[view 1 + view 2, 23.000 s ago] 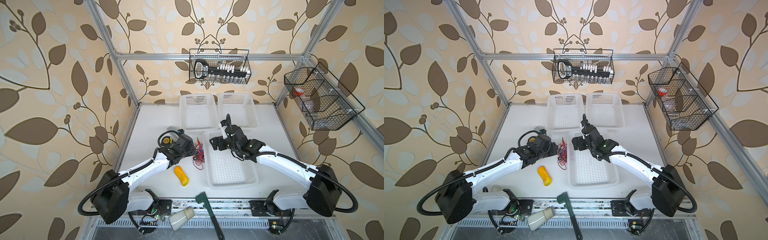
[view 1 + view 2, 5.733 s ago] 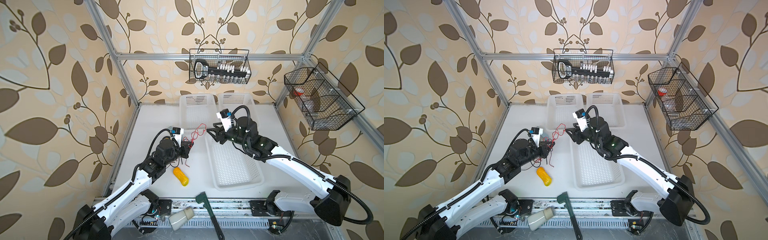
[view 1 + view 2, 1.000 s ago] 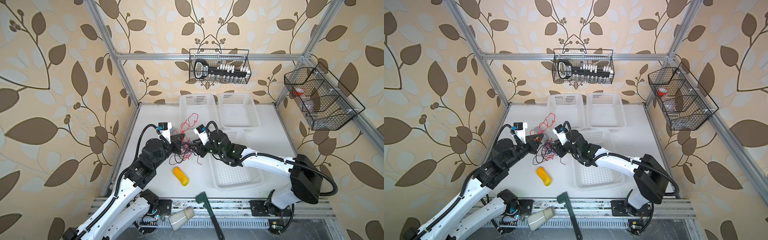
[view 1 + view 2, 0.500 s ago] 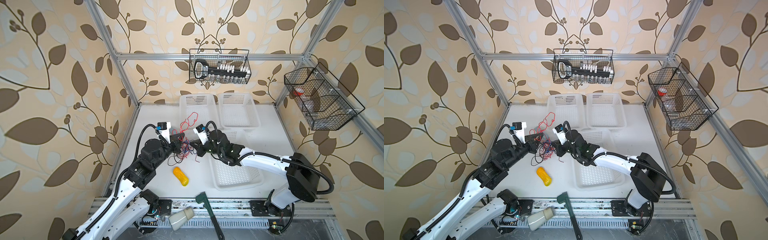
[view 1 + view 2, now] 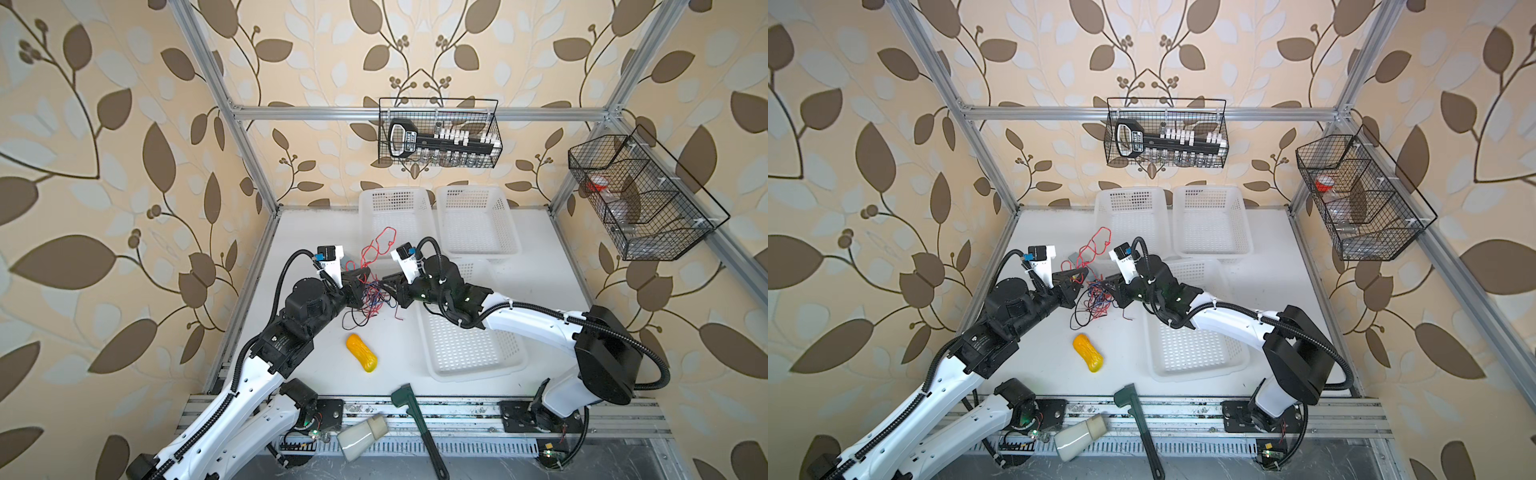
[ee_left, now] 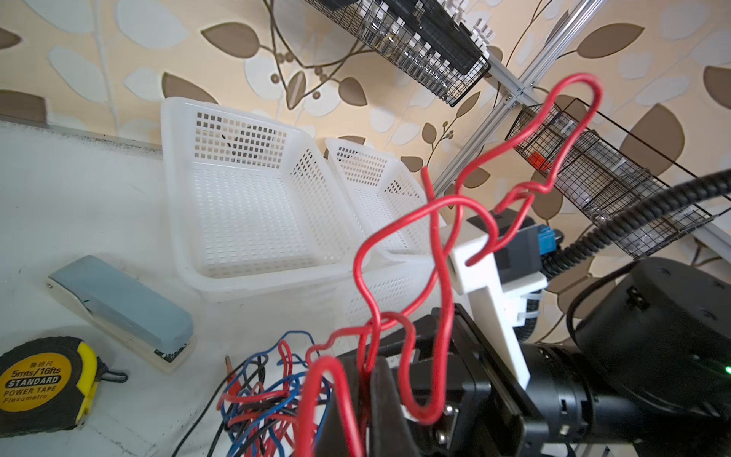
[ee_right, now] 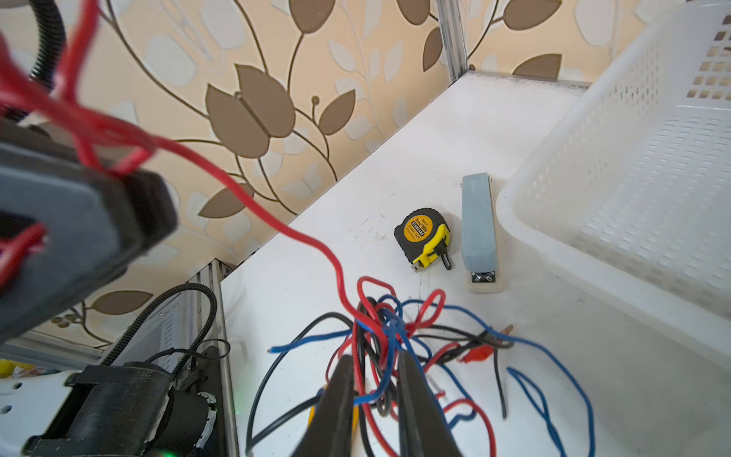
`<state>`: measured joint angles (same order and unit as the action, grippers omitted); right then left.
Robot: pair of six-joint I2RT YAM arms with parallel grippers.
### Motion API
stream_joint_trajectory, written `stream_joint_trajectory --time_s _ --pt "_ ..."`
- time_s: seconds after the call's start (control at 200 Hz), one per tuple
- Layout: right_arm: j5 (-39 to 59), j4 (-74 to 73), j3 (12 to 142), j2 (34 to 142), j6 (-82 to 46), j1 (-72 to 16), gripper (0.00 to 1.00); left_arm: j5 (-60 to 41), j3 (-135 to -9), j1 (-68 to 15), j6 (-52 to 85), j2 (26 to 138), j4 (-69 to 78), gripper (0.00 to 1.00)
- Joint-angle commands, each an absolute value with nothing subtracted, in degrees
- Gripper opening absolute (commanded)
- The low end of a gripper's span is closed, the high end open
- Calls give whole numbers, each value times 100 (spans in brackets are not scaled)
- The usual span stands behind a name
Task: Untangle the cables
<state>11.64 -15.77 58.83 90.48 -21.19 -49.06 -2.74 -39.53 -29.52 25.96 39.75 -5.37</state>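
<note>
Cables (image 5: 374, 296): one lot of thin wires in red, blue and black, knotted together.

Location: in both top views the cables (image 5: 1096, 296) hang left of centre above the white counter (image 5: 309, 232), between the two end effectors.

Long axis: back to front.
- Far end: a single red strand rises out of the knot in loose loops, pointing toward the rear baskets (image 5: 392, 203).
- Near end: black and red tails hang above the counter toward the front edge, stopping short of the yellow object (image 5: 361, 359).

Left end effector (image 6: 366, 374): fingers pressed together, clamped on the red strand where it leaves the knot. The strand climbs above it.

Right end effector (image 7: 375, 362): fingers a little apart and pushed into the knot. Red, blue and black strands cross the gap, which is wider than any strand in it.

Adjacent items: a grey-blue stapler (image 7: 478, 221) lies flat just beside a black-and-yellow tape measure (image 7: 423, 233). Both are on the counter beyond the knot.
</note>
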Motion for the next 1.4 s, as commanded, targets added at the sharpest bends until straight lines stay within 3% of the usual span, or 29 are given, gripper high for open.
stream_joint_trajectory --time_s 0.0,1.05,1.26,1.395 --pt "1316 -1704 5819 8954 -2206 -4896 21 -394 -3964 -2905 2696 3929 50 0" --pt "1340 -1592 5795 9305 -2241 -4912 19 -438 -3999 -2906 2707 3955 145 0" --pt "1374 -1596 5766 9315 -2246 -4922 1 -438 -3999 -2907 2692 3997 211 0" --pt "1388 -1588 5744 9294 -2237 -4922 0 -326 -4029 -2906 2612 3986 101 0"
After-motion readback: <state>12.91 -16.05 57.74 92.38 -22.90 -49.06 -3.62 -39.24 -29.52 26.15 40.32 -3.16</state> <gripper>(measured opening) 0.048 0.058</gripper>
